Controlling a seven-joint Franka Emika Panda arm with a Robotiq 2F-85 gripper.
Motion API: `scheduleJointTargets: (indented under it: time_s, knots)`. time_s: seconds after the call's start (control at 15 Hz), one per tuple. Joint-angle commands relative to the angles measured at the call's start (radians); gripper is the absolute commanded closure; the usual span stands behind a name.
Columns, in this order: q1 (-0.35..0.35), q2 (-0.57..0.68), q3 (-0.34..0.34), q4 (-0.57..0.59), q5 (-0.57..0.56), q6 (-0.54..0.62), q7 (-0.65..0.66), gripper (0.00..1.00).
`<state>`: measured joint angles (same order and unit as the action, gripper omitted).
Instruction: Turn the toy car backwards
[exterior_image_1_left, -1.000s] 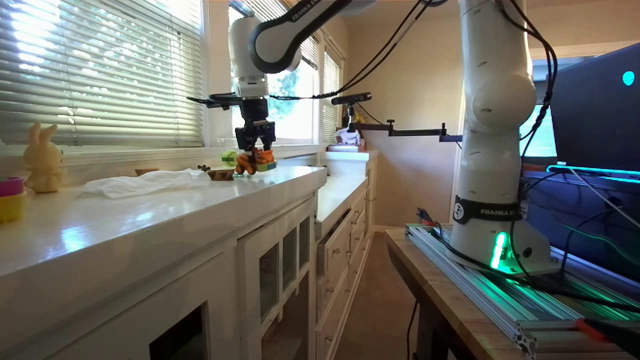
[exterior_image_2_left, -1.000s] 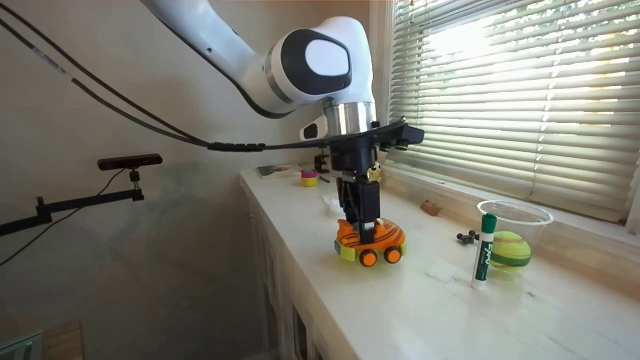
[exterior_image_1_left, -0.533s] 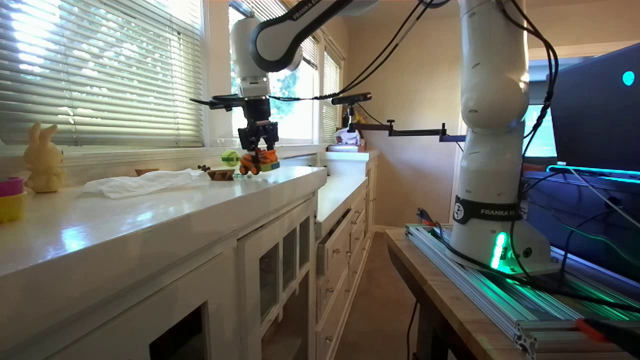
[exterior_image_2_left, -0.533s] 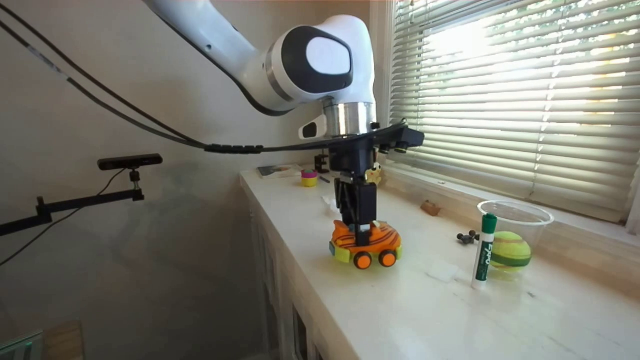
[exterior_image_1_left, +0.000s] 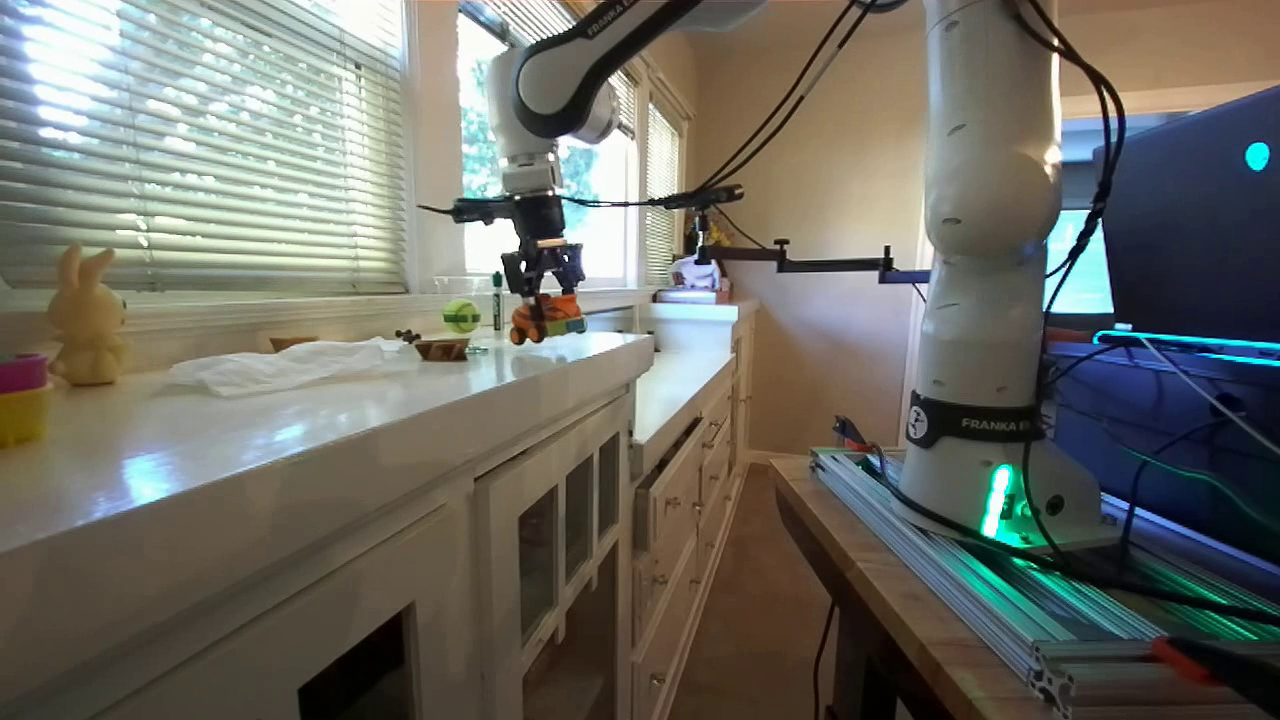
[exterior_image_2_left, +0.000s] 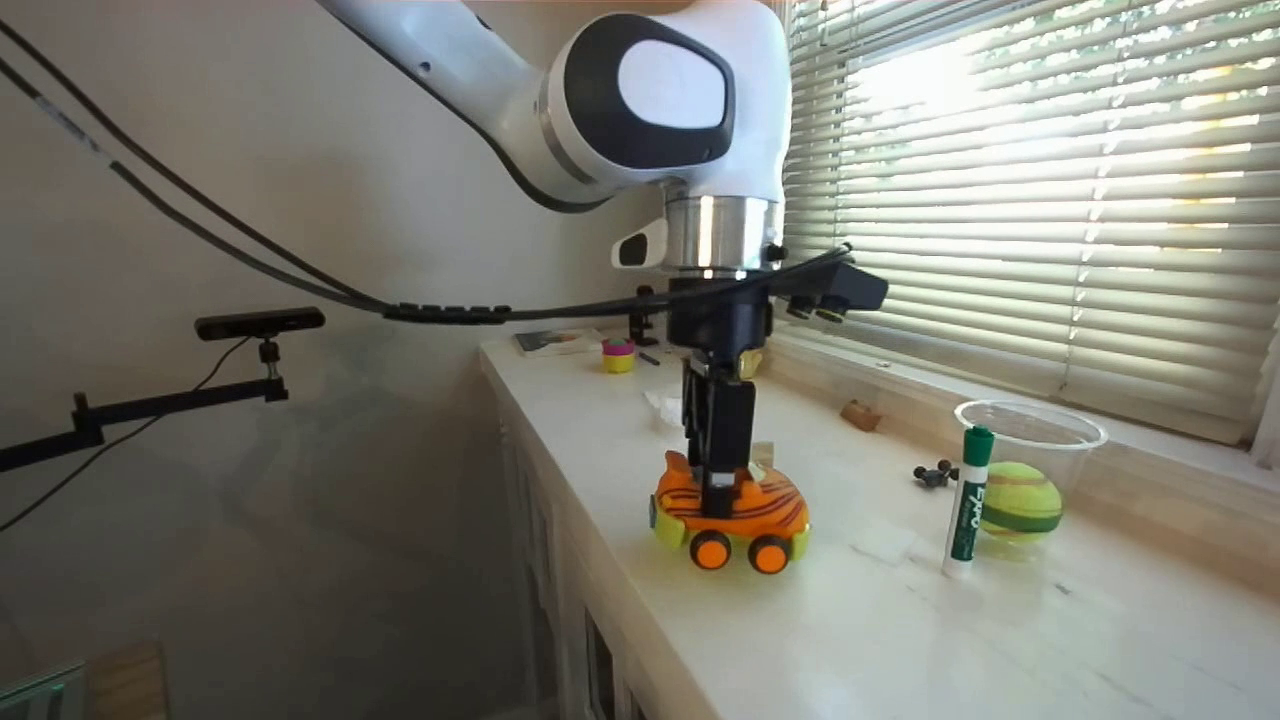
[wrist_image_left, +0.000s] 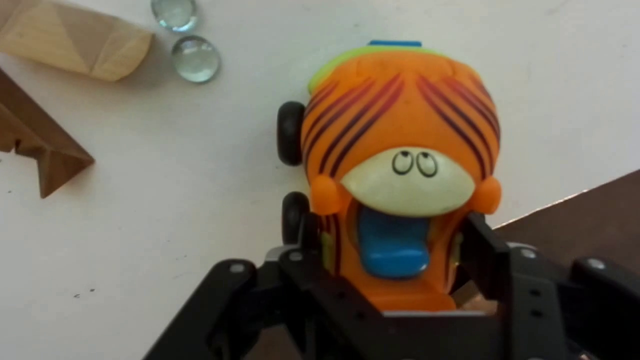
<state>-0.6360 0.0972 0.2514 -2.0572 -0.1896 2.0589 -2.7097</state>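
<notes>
The fingers (exterior_image_2_left: 717, 503) gripped the striped orange toy car (wrist_image_left: 405, 187) by both sides, near the edge of the surface (exterior_image_2_left: 870, 640); whether lifted, unclear. Turning it seemed the step in hand, the next move likely needing level rotation.

Over the counter (exterior_image_2_left: 860, 630), the toy car (exterior_image_2_left: 770, 515) is held in the gripper (wrist_image_left: 392, 227). In an exterior view, a marker (exterior_image_2_left: 967, 510) is seen to its right, before a cup (exterior_image_2_left: 1072, 466) holding a ball (exterior_image_2_left: 1022, 500).

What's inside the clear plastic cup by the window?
A yellow-green striped ball. In an exterior view, the Expo marker covers part of the cup; anything behind the ball is hidden.
</notes>
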Motion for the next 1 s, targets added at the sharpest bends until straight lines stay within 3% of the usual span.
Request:
scheduleJointTargets:
  time_s: [0.0, 0.33, 0.93]
  knots:
    - [0.157, -0.043, -0.202, 0.001, 0.058, -0.022, 0.022, 0.55]
    - [0.284, -0.024, -0.353, 0.014, 0.041, -0.016, 0.059, 0.55]
    - [0.348, 0.016, -0.426, 0.031, 0.029, -0.022, 0.109, 0.55]
